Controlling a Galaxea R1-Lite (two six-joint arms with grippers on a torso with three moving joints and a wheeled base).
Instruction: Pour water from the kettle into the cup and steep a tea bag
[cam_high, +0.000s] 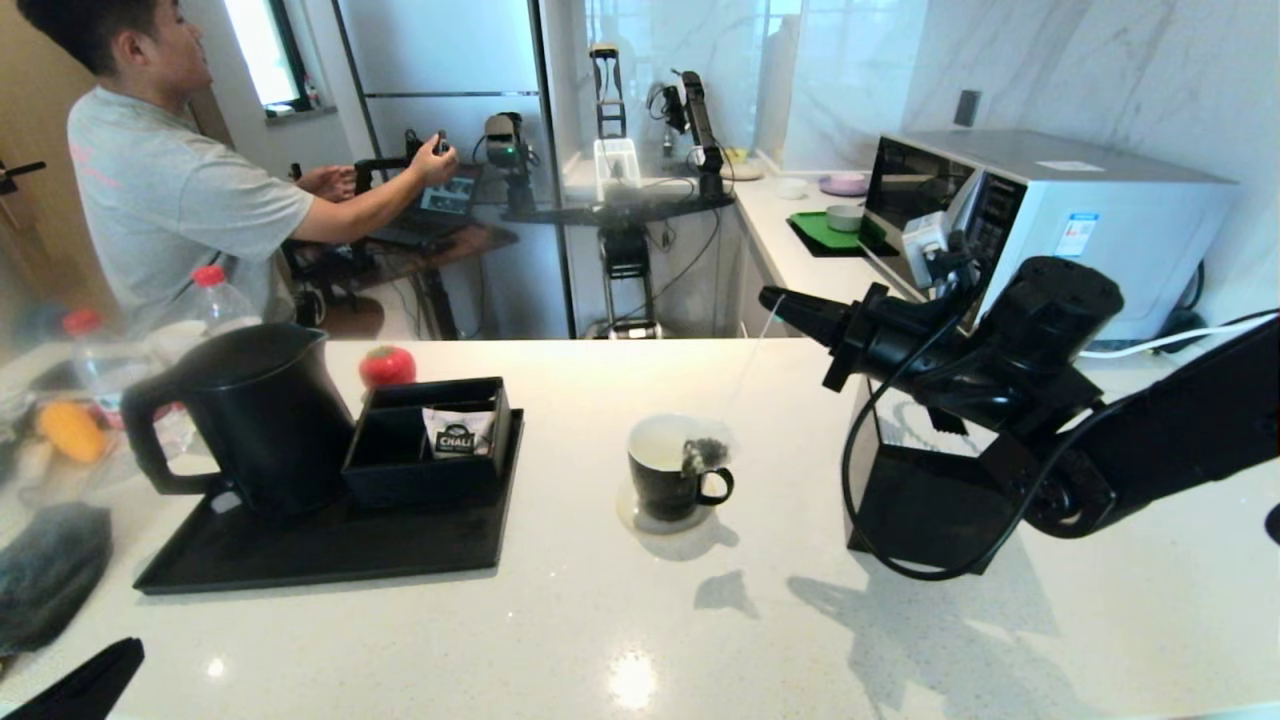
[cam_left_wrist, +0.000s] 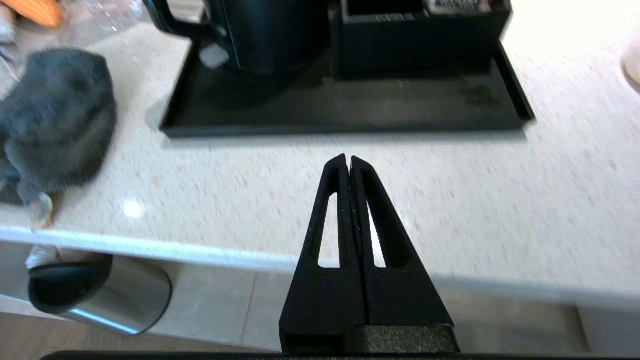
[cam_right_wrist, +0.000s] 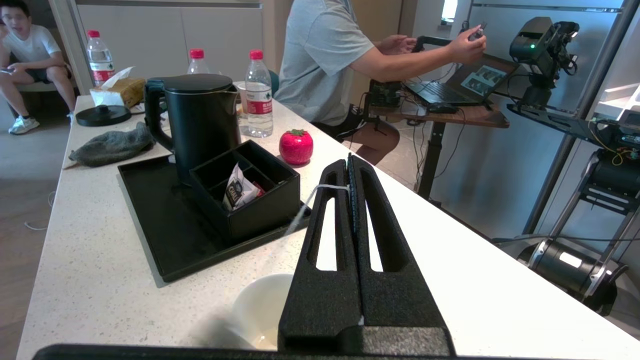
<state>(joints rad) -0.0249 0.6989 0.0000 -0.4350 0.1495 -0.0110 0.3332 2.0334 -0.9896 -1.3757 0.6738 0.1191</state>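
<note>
the right gripper (cam_right_wrist: 348, 162) is clamped on the thin white string (cam_right_wrist: 325, 188) of the small mesh tea bag (cam_high: 705, 455), which dangles at the rim of the small black mug with white inside (cam_high: 668, 482) on the pale speckled counter (cam_high: 600, 620). the matte black kettle (cam_high: 265, 415) stands on the flat black tray (cam_high: 330, 545) well left of it. the left gripper (cam_left_wrist: 348, 161), pressed closed on nothing, hangs over the counter's near edge.

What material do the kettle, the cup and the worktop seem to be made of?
Kettle: probably matte black plastic or coated metal, with little shine. Cup: looks like glazed ceramic, glossy black outside, white inside. Worktop: seems polished speckled stone or quartz, mirroring the lights.
</note>
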